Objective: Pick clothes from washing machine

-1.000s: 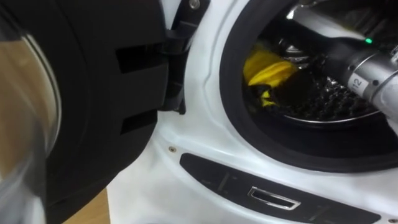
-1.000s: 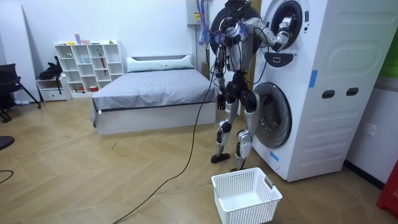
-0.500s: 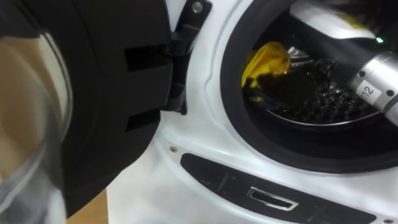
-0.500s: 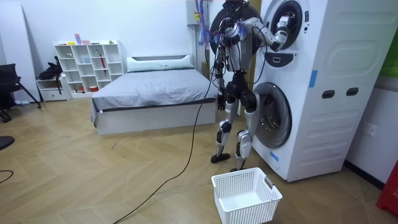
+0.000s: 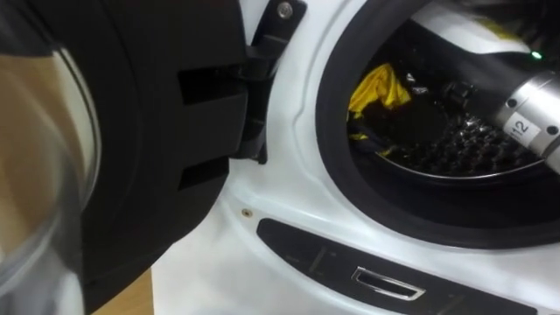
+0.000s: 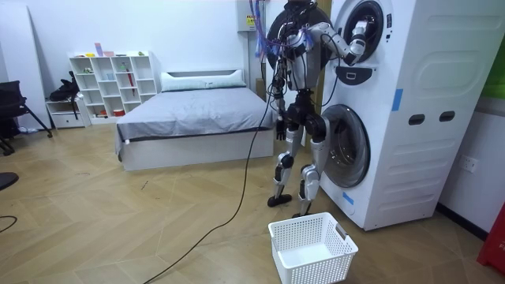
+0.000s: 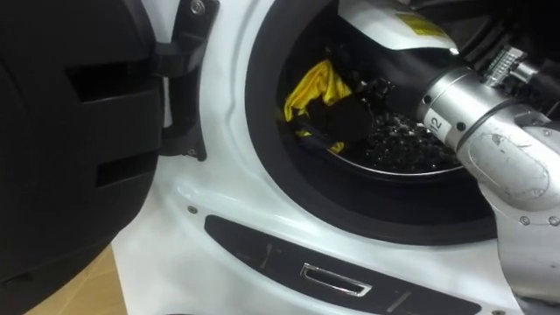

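I stand in front of a stacked white washing machine (image 6: pixel 410 102), and my right arm reaches into its upper drum (image 5: pixel 464 149). A yellow cloth (image 7: pixel 317 87) lies bunched at the drum's left side, against the dark door seal. My right hand (image 7: pixel 354 114) is a dark shape inside the drum, right against the cloth's lower right part and covering some of it. The silver forearm (image 7: pixel 464 105) runs out to the right. The drum is too dark to make out a grip on the cloth.
The upper machine's black door (image 5: pixel 131 131) hangs open on my left, close to the camera. A white laundry basket (image 6: pixel 312 248) sits on the wooden floor by my feet. The lower machine's round door (image 6: pixel 343 146) is beside my legs. A bed (image 6: pixel 193 114) stands behind me.
The yellow cloth shows smaller and more bunched, as the dark hand has come over its lower part. The eye view has shifted slightly. My stance in the room view is the same.
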### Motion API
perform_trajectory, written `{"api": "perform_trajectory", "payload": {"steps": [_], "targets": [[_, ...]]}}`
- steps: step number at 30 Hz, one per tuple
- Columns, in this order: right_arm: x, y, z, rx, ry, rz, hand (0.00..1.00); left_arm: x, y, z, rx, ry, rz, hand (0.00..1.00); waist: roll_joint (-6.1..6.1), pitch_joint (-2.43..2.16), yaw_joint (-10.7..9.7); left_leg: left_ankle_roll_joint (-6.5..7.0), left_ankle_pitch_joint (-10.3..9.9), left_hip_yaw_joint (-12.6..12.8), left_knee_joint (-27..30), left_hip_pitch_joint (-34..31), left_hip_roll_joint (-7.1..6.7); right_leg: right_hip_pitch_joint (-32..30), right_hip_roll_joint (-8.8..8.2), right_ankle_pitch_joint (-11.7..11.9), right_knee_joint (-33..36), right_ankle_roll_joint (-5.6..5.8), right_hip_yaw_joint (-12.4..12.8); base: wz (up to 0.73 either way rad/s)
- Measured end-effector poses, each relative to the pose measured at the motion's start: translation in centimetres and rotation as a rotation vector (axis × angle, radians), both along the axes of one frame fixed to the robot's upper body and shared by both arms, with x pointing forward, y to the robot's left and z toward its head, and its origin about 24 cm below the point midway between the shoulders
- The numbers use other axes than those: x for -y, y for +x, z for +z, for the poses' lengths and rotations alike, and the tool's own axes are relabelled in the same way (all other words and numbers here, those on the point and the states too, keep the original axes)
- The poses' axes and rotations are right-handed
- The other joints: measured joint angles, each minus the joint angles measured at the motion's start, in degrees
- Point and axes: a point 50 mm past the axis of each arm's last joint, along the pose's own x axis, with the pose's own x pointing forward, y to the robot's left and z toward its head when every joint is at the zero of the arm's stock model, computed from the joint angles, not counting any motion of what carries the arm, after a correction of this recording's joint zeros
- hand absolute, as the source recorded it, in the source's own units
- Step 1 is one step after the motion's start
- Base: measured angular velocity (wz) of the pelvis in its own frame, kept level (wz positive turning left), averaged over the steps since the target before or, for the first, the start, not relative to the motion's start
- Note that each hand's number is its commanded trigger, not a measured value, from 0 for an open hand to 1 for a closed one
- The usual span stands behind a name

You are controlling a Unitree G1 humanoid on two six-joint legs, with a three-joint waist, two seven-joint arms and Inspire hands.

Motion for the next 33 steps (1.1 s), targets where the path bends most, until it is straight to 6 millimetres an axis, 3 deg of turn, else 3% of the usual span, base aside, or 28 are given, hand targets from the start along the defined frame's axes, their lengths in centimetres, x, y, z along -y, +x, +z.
{"api": "perform_trajectory", "payload": {"steps": [11,15,17,22,24,27,31,33], "targets": [[-0.1,-1.1,-0.3,0.003,0.064,0.068,1.00,0.0,-0.6,-0.1,-0.015,0.002,0.003,0.00,0.53,-0.04,-1.3,0.00,0.0,0.7,0.0,0.1,0.04,-0.2,0.06,0.0,0.1,0.00,0.5,-0.02],[0.4,-2.8,0.1,0.051,0.114,0.092,1.00,0.5,-1.1,-0.2,-0.019,-0.011,0.021,0.00,1.77,-0.39,-2.9,0.01,0.0,1.0,0.0,0.3,-0.03,-0.1,0.03,0.0,0.1,0.00,1.0,-0.03],[0.9,-3.4,0.0,0.061,0.154,0.103,1.00,0.8,-1.4,-0.3,-0.024,-0.018,0.026,0.00,2.26,-0.26,-3.6,0.02,0.0,1.1,0.0,0.5,0.00,0.1,0.05,0.0,0.1,0.00,1.1,0.00],[2.6,-4.8,-3.2,-0.014,0.275,0.036,1.00,1.5,-2.1,-0.6,-0.034,-0.038,0.037,0.00,3.92,-0.10,-5.3,-0.13,-0.2,1.7,-0.2,0.7,0.17,0.1,0.21,0.0,0.2,0.00,1.4,-0.04],[2.5,-5.2,-3.2,-0.003,0.285,0.059,1.00,1.5,-2.2,-0.6,-0.033,-0.039,0.038,0.00,4.60,-0.30,-5.7,-0.16,-0.2,2.2,-0.2,0.8,0.17,-0.2,0.28,0.0,0.3,-0.01,2.0,-0.11],[2.3,-5.9,-3.2,0.014,0.324,0.103,1.00,1.3,-2.5,-0.5,-0.024,-0.033,0.047,0.00,4.70,-0.36,-5.9,-0.16,-0.2,2.6,-0.2,1.1,0.20,-0.2,0.37,0.0,0.3,-0.03,2.3,-0.08],[2.9,-6.5,-3.7,0.002,0.338,0.079,1.00,1.3,-3.2,-0.5,-0.036,-0.037,0.063,0.00,3.79,-0.88,-6.7,-0.12,-0.5,3.1,-0.1,1.2,0.39,-0.1,0.61,0.1,0.1,-0.07,2.7,-0.04],[3.1,-6.8,-4.0,-0.001,0.330,0.073,1.00,1.4,-3.5,-0.5,-0.036,-0.042,0.079,0.00,3.69,-0.90,-6.6,-0.14,-0.8,3.3,-0.1,1.7,0.51,0.3,0.76,0.1,0.2,-0.07,2.9,-0.06]]}}
